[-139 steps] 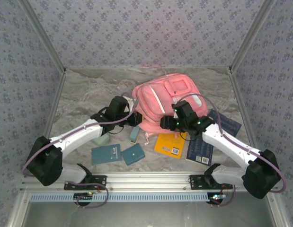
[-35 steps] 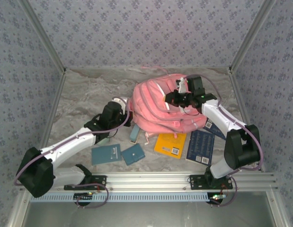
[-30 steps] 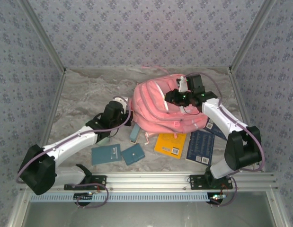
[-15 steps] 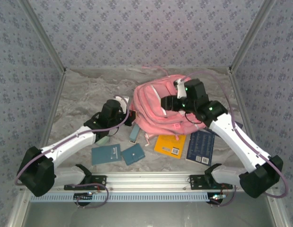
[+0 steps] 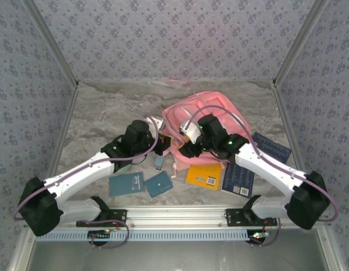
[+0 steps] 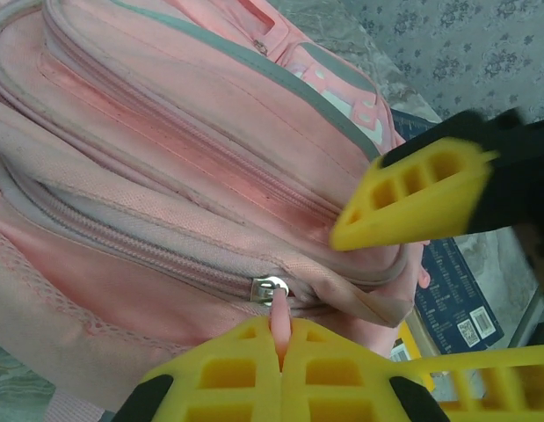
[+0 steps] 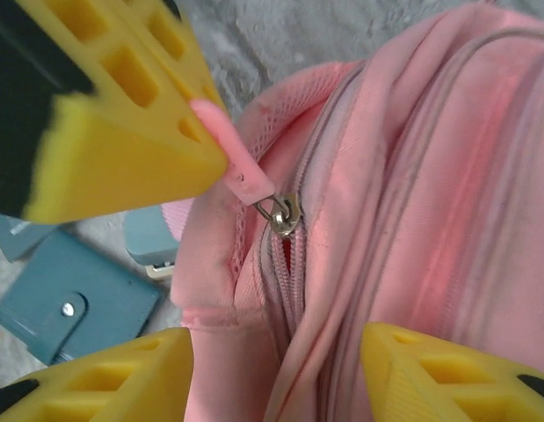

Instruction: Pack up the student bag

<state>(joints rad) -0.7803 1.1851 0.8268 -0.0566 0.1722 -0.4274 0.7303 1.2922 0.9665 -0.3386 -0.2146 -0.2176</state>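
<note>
Pink pull tab (image 6: 278, 308) at the near corner of the student bag (image 5: 219, 99), lying mid-table beyond the orange book (image 5: 203, 174), is pinched in the left gripper (image 6: 280, 338), so it should probably draw along the zip track while the spread right gripper (image 7: 273, 352) closes on fabric farther in.

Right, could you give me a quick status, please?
Left gripper shut on the zipper pull. Right gripper open at the student bag. Orange book beside it, not in the way.

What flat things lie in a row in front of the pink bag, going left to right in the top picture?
In order: teal booklet, teal wallet, yellow book, dark blue book.
</note>
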